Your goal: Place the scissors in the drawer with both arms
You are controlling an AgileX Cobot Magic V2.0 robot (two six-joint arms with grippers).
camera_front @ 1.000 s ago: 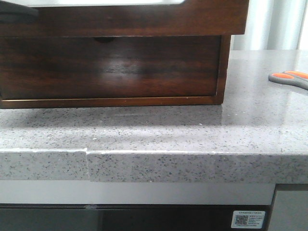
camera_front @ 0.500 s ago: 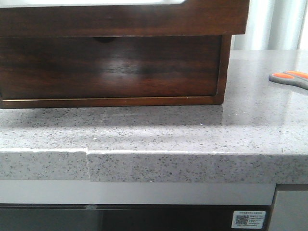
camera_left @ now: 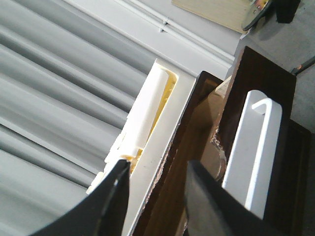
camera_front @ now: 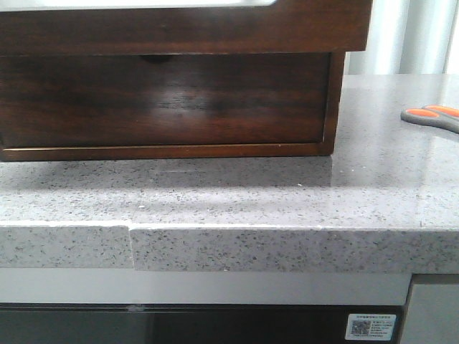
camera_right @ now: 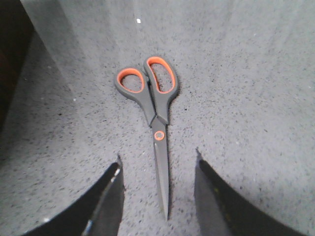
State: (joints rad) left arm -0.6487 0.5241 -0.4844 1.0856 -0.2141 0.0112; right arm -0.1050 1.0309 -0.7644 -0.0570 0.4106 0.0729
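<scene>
The scissors (camera_right: 153,110), grey with orange finger loops, lie flat and closed on the speckled grey counter; in the front view only their handles (camera_front: 432,117) show at the far right edge. My right gripper (camera_right: 157,161) hovers open above them, with its fingers on either side of the blade tip, not touching. The drawer (camera_front: 165,100) sits shut in the wooden box, its finger notch (camera_front: 154,59) at the top edge. My left gripper (camera_left: 158,167) is open and empty, high over the box's upper edge. Neither gripper shows in the front view.
The wooden box frame (camera_front: 215,29) stands on the counter (camera_front: 237,193) at the left, with white trays (camera_left: 253,147) on top. The counter's front edge (camera_front: 237,247) runs across the front view. Grey folds fill the background in the left wrist view.
A dark shape at the front view's top left corner, above the box, has gone out of view. The scissors and the drawer have not moved.
</scene>
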